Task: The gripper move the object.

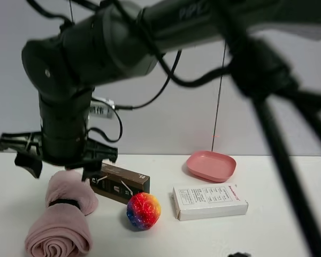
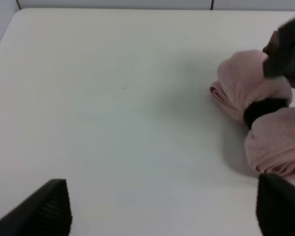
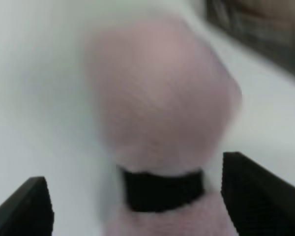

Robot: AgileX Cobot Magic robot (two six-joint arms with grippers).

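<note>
hovering above the pink towel (image 1: 60, 225), the right gripper (image 1: 61, 166) stands spread wide.

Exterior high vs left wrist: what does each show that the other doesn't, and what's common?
Only exterior high: the rainbow ball, white box and pink dish, plus the arm reaching across from the right.
Only left wrist: the left gripper, open over bare table.
Both: the pink towel with its black band, the brown box, and the right gripper, open over the towel's far end.
</note>
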